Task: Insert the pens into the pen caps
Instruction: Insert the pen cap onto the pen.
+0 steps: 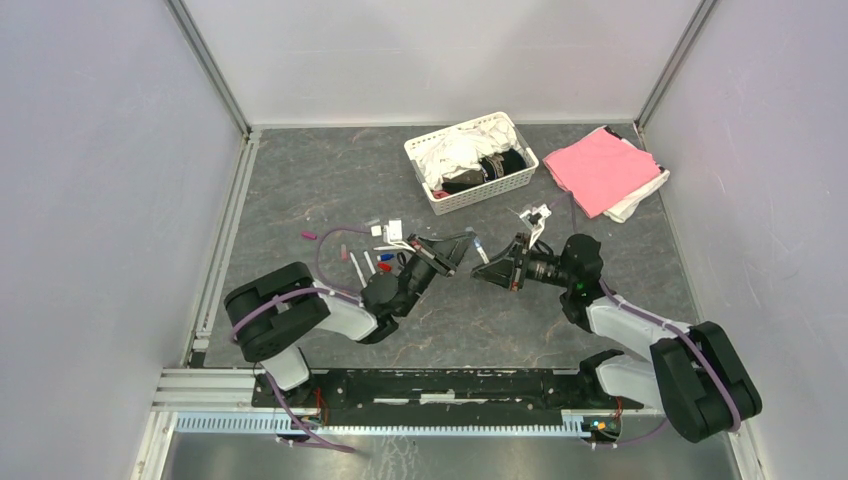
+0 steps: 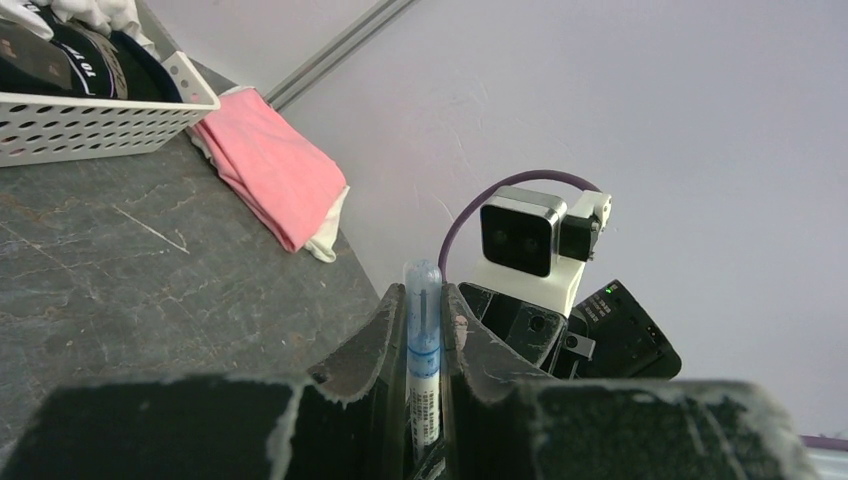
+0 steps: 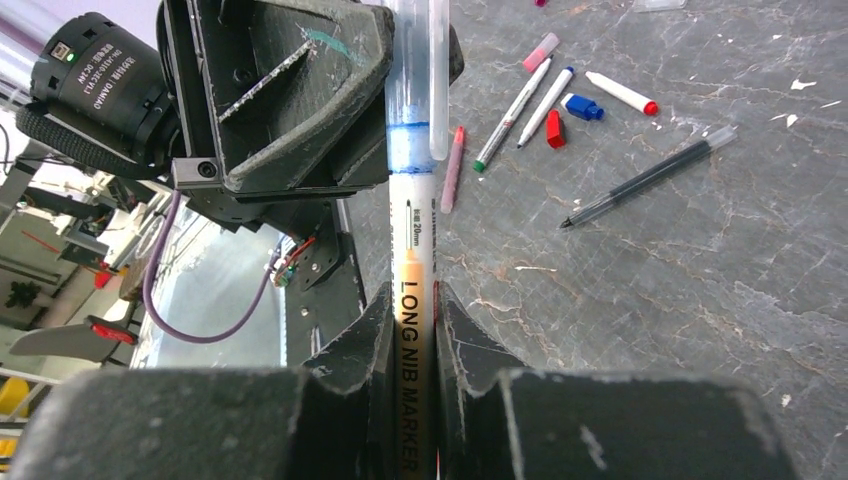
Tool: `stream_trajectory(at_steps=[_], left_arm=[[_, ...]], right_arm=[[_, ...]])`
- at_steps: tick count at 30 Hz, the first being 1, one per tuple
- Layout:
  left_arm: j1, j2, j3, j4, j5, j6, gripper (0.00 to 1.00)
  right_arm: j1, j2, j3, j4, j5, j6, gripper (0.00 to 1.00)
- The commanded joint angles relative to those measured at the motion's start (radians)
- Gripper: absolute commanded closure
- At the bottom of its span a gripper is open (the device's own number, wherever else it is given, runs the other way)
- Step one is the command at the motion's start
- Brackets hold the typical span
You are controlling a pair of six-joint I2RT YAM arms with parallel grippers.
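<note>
a: where do we stand with the pens?

b: we are on one pair, held in the air above the tabletop [image 3: 700, 300]. our right gripper [image 3: 418, 300] is closed narrow on the white barrel of the marker [image 3: 417, 240]. our left gripper [image 2: 425, 300] is pinched on the clear cap [image 3: 408, 95], and the two grippers face each other nose to nose.

a: is the marker in?

b: in the right wrist view its nib end runs up inside the clear cap, with a blue band showing at the cap's mouth. we judge it has entered. we cannot tell whether it is pushed fully home.

a: and the others?

b: they lie loose on the tabletop, over by our left arm. a blue cap [image 3: 581, 106] and a red cap [image 3: 554, 131] sit just beside each other with no pen in them. near them the dark pen [image 3: 645, 182] lies with its point bare. there is also a pinkish pen [image 3: 453, 168] and two slim pens side by side [image 3: 513, 112]. a white pen with a red end [image 3: 620, 92] may be capped, but it is too small for us to say.

a: so how far along?

b: early, in our judgement. one pairing is under way, and at least the blue cap and the red cap have no pens yet. to finish this pair, we would press the marker in straight along its own line.
</note>
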Motion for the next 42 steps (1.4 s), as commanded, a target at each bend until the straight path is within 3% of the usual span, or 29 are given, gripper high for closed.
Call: stream_trajectory(at_steps=[1, 5, 13, 20, 26, 28, 32, 37, 42], left_arm=[[-0.039, 0.016, 0.03, 0.215, 0.084, 0.05, 0.98], [-0.047, 0.022, 0.031, 0.213, 0.132, 0.043, 0.95], [-0.054, -0.012, 0.005, 0.211, 0.088, 0.025, 0.6], [-0.054, -0.095, -0.025, 0.129, 0.079, 0.057, 0.5], [-0.053, -0.212, -0.082, 0.082, 0.179, 0.178, 0.32], [-0.052, -0.276, -0.07, -0.012, 0.209, 0.225, 0.21], [-0.039, -0.419, 0.022, -0.352, 0.222, 0.307, 0.01], [0.039, -0.443, 0.163, -0.683, 0.293, 0.243, 0.0], [0.056, -0.39, 0.234, -0.712, 0.355, 0.212, 0.04]], right_arm=[[-0.007, -0.041, 0.048, 0.057, 0.042, -0.052, 1.0], [-0.029, -0.068, 0.042, 0.082, 0.027, -0.048, 1.0], [-0.044, -0.09, 0.027, 0.11, 0.001, -0.05, 1.0], [-0.044, -0.108, 0.028, 0.115, -0.024, -0.062, 1.0], [-0.051, -0.128, 0.033, 0.146, -0.101, -0.092, 1.0], [-0.051, -0.134, 0.033, 0.166, -0.129, -0.092, 1.0], [-0.051, -0.146, 0.03, 0.205, -0.169, -0.078, 1.0], [-0.052, -0.153, 0.036, 0.207, -0.183, -0.07, 1.0], [-0.051, -0.155, 0.037, 0.201, -0.182, -0.072, 1.0]])
